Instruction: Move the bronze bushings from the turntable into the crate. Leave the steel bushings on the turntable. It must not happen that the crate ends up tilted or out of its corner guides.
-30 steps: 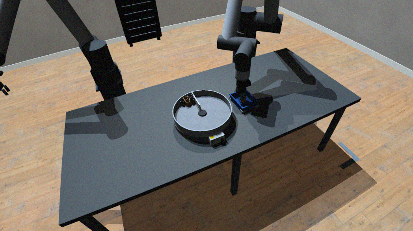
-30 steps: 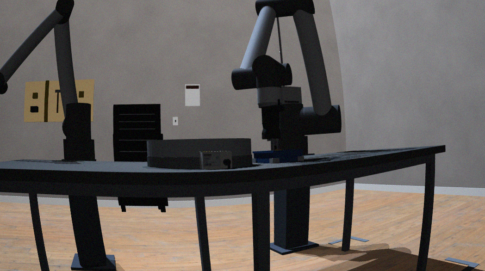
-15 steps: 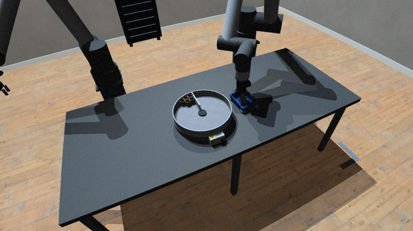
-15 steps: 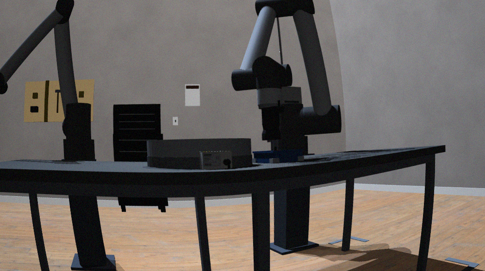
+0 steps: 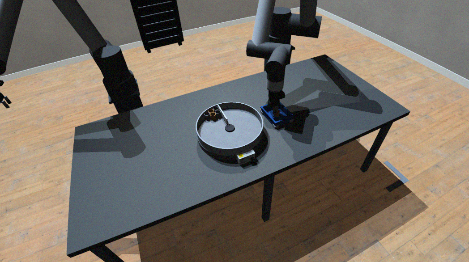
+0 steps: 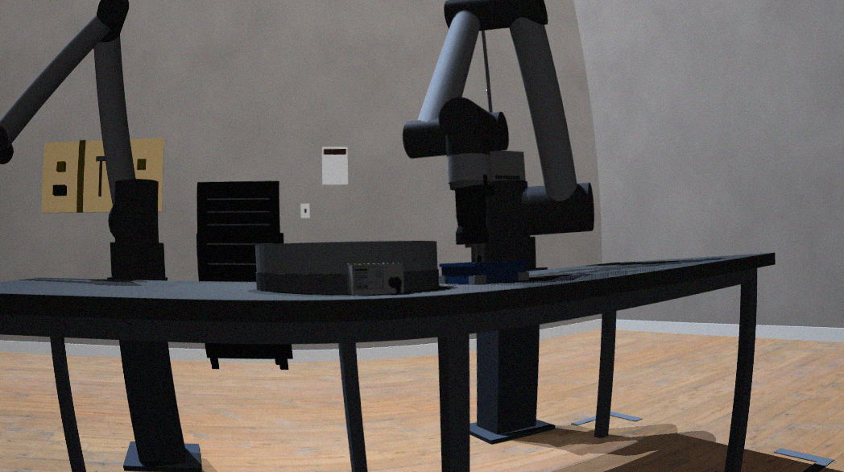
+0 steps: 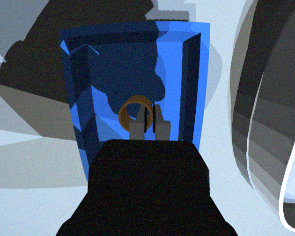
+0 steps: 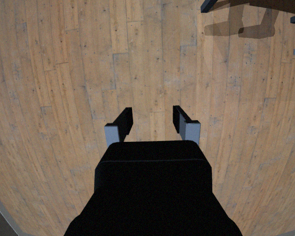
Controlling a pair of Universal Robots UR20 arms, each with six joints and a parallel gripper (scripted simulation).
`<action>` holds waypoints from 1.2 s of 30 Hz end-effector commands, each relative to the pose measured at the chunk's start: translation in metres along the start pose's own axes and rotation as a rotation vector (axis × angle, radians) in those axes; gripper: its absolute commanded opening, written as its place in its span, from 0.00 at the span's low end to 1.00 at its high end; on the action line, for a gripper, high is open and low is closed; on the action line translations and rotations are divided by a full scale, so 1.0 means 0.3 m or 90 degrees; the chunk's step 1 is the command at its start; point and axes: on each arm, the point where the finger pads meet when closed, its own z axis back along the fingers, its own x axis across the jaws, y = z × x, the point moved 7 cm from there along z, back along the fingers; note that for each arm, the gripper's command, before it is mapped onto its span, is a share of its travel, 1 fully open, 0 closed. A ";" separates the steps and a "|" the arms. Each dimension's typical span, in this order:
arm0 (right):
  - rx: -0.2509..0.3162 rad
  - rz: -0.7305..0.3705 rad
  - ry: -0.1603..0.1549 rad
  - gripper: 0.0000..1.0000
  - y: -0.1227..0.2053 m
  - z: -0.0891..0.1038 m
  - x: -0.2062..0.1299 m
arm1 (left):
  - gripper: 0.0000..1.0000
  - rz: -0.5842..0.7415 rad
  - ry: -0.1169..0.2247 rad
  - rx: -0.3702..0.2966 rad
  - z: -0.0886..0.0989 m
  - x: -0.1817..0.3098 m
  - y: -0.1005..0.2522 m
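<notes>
Pinched by its wall in the left gripper (image 5: 275,106) (image 6: 477,253) (image 7: 149,118), the bronze ring-shaped bushing (image 5: 276,113) (image 7: 122,115) is being held for gentle release, clear of the blue rectangular crate's (image 5: 267,115) (image 6: 498,270) (image 7: 205,76) near wall.
</notes>
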 end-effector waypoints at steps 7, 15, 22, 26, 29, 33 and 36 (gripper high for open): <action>-0.001 0.000 0.000 1.00 -0.001 0.002 0.000 | 0.00 0.000 -0.001 0.001 0.003 0.001 0.001; -0.001 0.000 0.000 1.00 -0.001 0.002 0.000 | 0.00 0.000 -0.001 0.001 0.003 0.001 0.001; -0.001 0.000 0.000 1.00 -0.001 0.002 0.000 | 0.00 0.000 -0.001 0.001 -0.001 0.001 0.001; -0.001 0.000 0.000 1.00 -0.001 0.002 0.000 | 0.00 0.000 -0.001 0.001 -0.005 0.001 0.001; -0.001 0.000 0.000 1.00 -0.001 0.002 0.000 | 0.00 0.000 -0.001 0.001 -0.007 0.001 0.001; -0.001 0.000 0.000 1.00 -0.001 0.002 0.000 | 0.00 0.000 -0.001 0.001 -0.011 0.001 0.001; -0.001 0.000 0.000 1.00 -0.001 0.002 0.000 | 0.00 0.000 -0.001 0.001 -0.014 0.001 0.001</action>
